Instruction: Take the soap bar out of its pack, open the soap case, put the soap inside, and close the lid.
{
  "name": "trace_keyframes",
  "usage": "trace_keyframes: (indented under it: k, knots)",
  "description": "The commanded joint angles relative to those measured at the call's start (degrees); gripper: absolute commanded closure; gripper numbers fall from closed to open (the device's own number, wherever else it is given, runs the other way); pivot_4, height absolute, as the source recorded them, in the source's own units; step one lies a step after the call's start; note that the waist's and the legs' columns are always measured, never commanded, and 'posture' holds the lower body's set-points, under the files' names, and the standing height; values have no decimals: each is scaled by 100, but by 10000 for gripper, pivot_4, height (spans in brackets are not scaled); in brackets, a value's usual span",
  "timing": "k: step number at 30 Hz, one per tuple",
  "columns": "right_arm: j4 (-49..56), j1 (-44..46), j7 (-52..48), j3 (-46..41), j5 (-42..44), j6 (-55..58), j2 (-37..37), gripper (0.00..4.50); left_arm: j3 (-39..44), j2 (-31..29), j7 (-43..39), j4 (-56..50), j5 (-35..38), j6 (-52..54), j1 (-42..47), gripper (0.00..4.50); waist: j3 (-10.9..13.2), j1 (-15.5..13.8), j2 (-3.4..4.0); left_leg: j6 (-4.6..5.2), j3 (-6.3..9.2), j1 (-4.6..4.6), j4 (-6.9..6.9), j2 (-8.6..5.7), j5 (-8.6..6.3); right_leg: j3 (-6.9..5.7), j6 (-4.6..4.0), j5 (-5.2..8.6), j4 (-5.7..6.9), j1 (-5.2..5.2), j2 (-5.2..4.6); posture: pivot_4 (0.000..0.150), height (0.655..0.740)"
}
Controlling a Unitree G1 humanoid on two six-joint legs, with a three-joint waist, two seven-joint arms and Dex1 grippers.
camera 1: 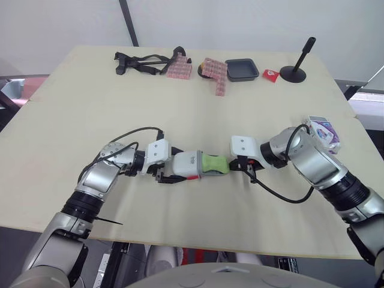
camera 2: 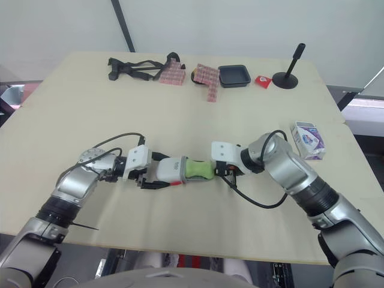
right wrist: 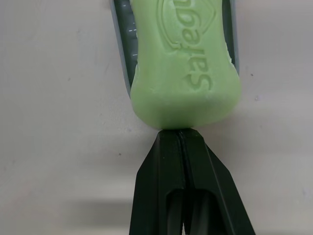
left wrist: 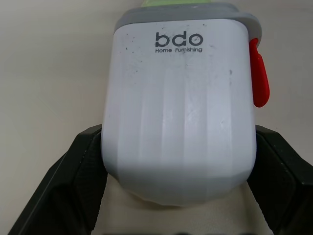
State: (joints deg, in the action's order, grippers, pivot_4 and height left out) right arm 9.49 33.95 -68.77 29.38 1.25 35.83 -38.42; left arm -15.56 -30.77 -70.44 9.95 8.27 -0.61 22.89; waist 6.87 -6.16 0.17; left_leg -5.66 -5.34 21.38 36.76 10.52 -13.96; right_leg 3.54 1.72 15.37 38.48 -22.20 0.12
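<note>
The green soap bar (camera 1: 215,164) is out of its pack (camera 1: 323,133) and on the grey tray of the open white soap case (camera 1: 189,163). Seating it and closing the lid remain. Its long axis lines up with the case, free end pointing away from it. The left gripper (left wrist: 178,137) clamps the case. The right gripper (right wrist: 178,134), fingers pressed together, touches the soap's free end.

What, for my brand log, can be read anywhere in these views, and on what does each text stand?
"bdo": on the white ribbed plastic soap case.
"Home Furnishing": on the same case, just under "bdo".
"Safegu", with the rest cut off by the picture edge: embossed on the green soap bar.
White and purple soap pack, small red packet: print too small to read.
</note>
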Motion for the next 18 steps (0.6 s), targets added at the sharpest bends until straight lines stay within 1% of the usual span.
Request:
trace_keyframes:
  k: [1,18]
  knots:
    - [244,171,-10,-157,185,-116,173,44747,-56,58,-4,-152,-2,-39,48,8475,0,0,0,0,0,0,0,0,0,0,0,0,0,0,0,1500,7400]
    - [357,334,-156,-225,233,-246,212,44747,-123,13,-121,-161,-30,-21,22,8475,0,-5,0,0,0,-1,0,0,0,-1,0,0,0,-1,0,1500,7400]
